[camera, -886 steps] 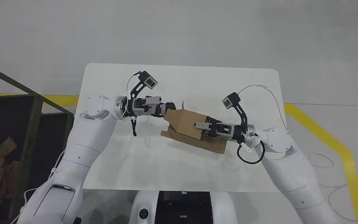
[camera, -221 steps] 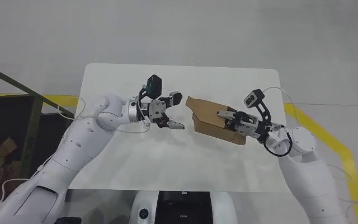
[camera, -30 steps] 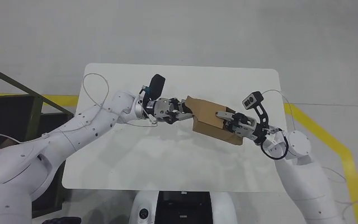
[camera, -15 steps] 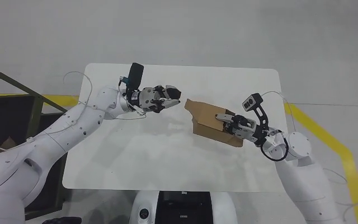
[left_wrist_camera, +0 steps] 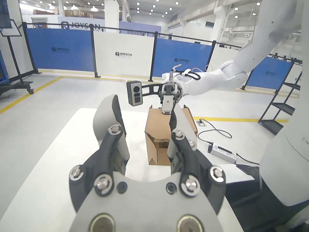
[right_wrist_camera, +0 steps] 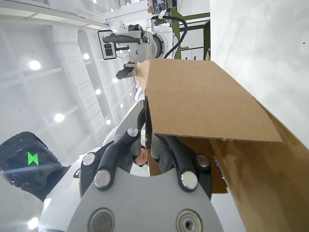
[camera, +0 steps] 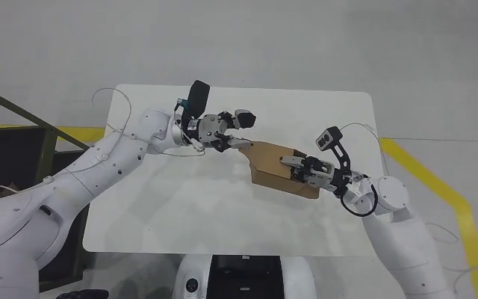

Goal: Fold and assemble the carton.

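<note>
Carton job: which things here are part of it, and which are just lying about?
Job: carton; right gripper clamping its wall; open left gripper beside it; table.
Lying about: power adapter on the floor; green frame; black shelf rack.

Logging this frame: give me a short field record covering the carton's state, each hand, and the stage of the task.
carton: brown, partly erected, held above the white table; the end toward the left hand is open
right hand: shut on a carton wall at the opposite end
left hand: open, empty, facing the open end
stage: end flaps not yet folded shut
</note>
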Robot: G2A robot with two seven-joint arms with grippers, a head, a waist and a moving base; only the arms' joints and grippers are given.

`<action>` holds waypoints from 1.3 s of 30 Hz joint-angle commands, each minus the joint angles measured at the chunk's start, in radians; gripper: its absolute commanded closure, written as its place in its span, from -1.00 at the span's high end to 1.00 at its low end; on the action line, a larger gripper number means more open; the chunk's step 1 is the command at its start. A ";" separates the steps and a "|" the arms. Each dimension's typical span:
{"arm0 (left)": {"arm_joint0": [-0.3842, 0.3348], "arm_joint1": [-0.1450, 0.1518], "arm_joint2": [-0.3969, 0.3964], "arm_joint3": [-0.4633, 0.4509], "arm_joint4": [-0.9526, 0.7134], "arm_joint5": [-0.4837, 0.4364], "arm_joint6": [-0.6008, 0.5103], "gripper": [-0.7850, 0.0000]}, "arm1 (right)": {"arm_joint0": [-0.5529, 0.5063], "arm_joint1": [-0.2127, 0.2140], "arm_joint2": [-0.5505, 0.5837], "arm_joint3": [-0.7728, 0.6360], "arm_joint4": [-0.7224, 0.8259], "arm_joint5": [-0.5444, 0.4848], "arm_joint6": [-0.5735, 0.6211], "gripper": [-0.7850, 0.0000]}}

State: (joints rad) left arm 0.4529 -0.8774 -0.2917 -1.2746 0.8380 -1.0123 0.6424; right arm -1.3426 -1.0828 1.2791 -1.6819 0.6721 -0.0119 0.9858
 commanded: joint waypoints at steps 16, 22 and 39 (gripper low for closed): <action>-0.027 -0.008 0.074 0.034 -0.127 0.000 -0.056 0.73 | 0.002 -0.001 0.006 -0.003 0.030 -0.015 0.016 -1.00; -0.025 -0.009 0.094 0.037 -0.150 0.000 -0.073 0.77 | -0.002 0.000 0.013 -0.009 0.034 -0.016 0.014 -1.00; -0.037 -0.016 0.110 0.069 -0.235 0.000 -0.103 0.77 | 0.000 -0.001 0.011 -0.023 0.039 -0.026 0.035 -1.00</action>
State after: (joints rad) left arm 0.4168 -0.8918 -0.1834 -1.2086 0.6101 -1.0123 0.5433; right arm -1.3424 -1.0833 1.2898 -1.7046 0.7097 -0.0368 1.0192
